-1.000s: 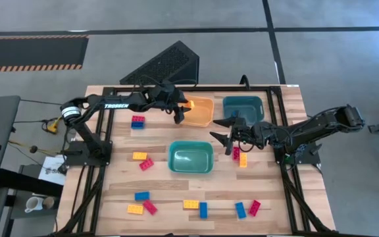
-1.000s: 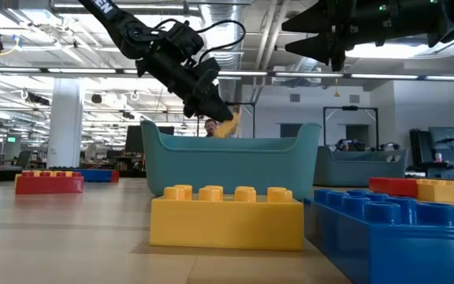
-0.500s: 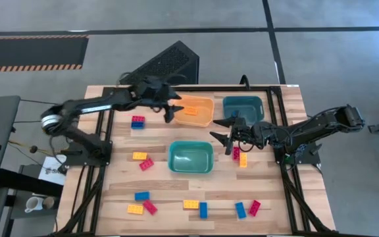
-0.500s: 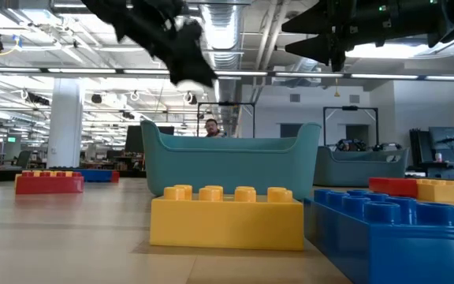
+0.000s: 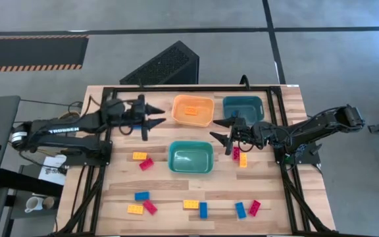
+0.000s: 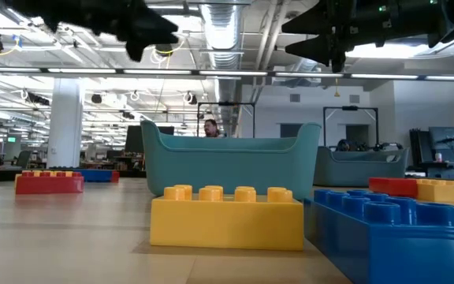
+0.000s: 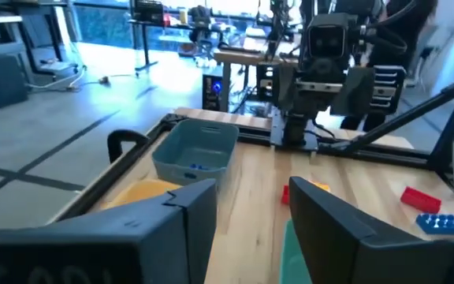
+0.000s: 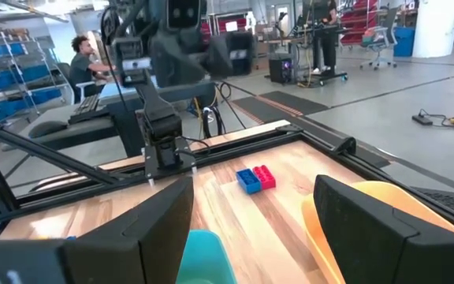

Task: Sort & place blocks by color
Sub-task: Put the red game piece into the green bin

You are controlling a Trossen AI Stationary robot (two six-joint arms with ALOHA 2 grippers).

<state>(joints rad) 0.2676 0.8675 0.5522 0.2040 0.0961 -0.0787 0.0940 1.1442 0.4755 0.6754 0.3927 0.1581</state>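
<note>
Looking straight down at the wooden worktop, the left gripper hangs over the back-left part, its fingers spread apart with nothing between them. It's just left of the orange bin, not touching it. One orange-looking block lies inside that bin.

The right gripper sits near the middle, between the far teal bin and the near teal bin, and it's wide open and empty too. Right beside it on the worktop are a red block and a yellow block, lying next to each other.

The rest of the blocks are scattered around:
- a yellow one and a red one just left of the near teal bin
- along the front edge, a blue one, a yellow one and a red one in a little cluster
- further right along the front, a yellow one touching a blue one, then another blue and a red

From the right wrist camera you can see a blue and red pair sitting together near the left arm's base. The far teal bin has something small and blue in it in the left wrist view, too small to make out. The table-level camera is mostly filled by a yellow block and a blue block up close, with the near teal bin behind.
</note>
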